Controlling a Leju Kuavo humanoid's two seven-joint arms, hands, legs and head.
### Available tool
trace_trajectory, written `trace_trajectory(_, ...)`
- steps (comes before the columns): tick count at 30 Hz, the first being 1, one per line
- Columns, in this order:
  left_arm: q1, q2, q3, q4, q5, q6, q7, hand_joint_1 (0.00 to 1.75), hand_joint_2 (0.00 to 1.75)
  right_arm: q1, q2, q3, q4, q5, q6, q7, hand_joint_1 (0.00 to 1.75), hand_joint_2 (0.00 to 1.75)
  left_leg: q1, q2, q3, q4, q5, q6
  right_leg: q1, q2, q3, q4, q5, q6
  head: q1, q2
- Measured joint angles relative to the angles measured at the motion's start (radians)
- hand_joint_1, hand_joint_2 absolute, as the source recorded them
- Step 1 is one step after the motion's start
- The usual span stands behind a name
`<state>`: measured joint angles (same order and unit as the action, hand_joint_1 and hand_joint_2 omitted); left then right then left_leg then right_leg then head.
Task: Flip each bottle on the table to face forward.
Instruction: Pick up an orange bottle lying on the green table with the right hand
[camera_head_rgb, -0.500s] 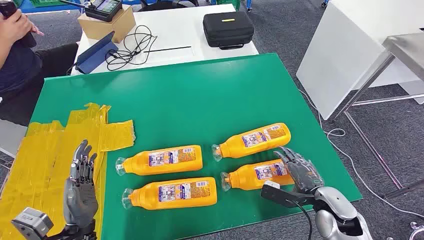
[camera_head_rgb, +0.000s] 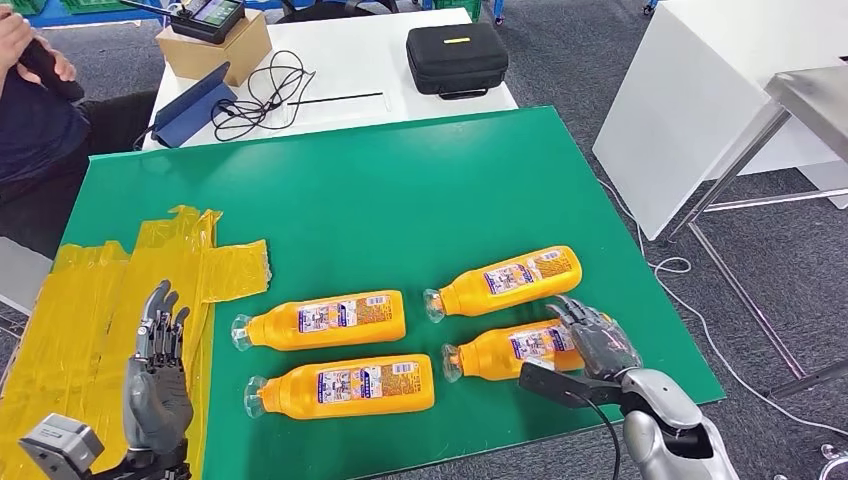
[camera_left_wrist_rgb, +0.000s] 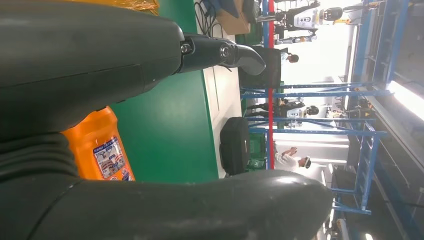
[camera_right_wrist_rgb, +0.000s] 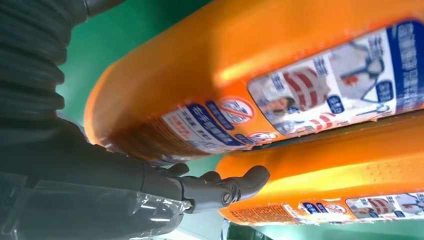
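The right hand rests its fingers on the near-right bottle, which lies at its nine o'clock; whether it grips, I cannot tell.

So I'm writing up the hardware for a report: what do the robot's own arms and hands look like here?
Both hands are dark grey with slim, segmented fingers. The right hand joins a rounded, glossy silver forearm, with a black bracket at the wrist and a thin black cable running down from it. The left hand has a small silver-grey box at its wrist. Up close, the wrist cover is grey and ribbed.
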<state>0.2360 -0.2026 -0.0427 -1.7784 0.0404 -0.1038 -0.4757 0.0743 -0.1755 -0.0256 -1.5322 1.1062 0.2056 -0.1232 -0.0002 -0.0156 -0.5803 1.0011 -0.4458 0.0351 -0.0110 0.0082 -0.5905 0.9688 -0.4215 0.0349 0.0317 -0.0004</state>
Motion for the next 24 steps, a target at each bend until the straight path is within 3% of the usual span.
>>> trace_trajectory(6,0.000,0.000,0.001,0.000,0.000,0.000,0.000,0.00,0.00,-0.010,0.003,0.000,0.015,0.000,0.000,0.000,0.00,1.75,0.000,0.000,0.000,0.000,0.000,0.000,0.000,0.000,0.000,0.000,0.000,0.000,0.000,0.000)
trace_trajectory(7,0.000,0.000,0.002,0.000,0.000,0.000,0.000,0.00,0.00,-0.011,0.004,0.000,0.017,0.000,0.000,0.000,0.09,1.75,0.000,0.000,0.000,0.000,0.000,0.000,0.000,0.000,0.000,0.000,0.000,0.000,0.000,0.000)
trace_trajectory(10,0.000,0.000,0.002,0.000,0.000,0.000,0.001,0.00,0.00,-0.015,0.004,0.000,0.024,0.007,0.007,0.003,1.35,1.75,0.000,0.000,0.000,0.000,0.000,0.000,0.000,0.000,0.000,0.000,0.000,0.000,0.000,0.000)
trace_trajectory(11,0.000,0.000,0.003,0.000,0.000,-0.001,0.002,0.00,0.00,-0.017,0.004,0.000,0.027,0.013,0.010,0.006,1.70,1.75,0.000,0.000,0.000,0.000,0.000,0.000,0.000,0.000,0.000,0.000,0.000,0.000,0.000,0.000)
trace_trajectory(24,0.000,-0.006,0.015,0.000,0.002,-0.017,0.013,0.00,0.00,-0.009,-0.007,0.016,0.044,0.060,0.013,0.040,1.75,1.75,0.000,0.000,0.006,0.000,-0.001,0.000,0.000,0.000,0.005,0.000,0.000,0.000,0.000,0.000)
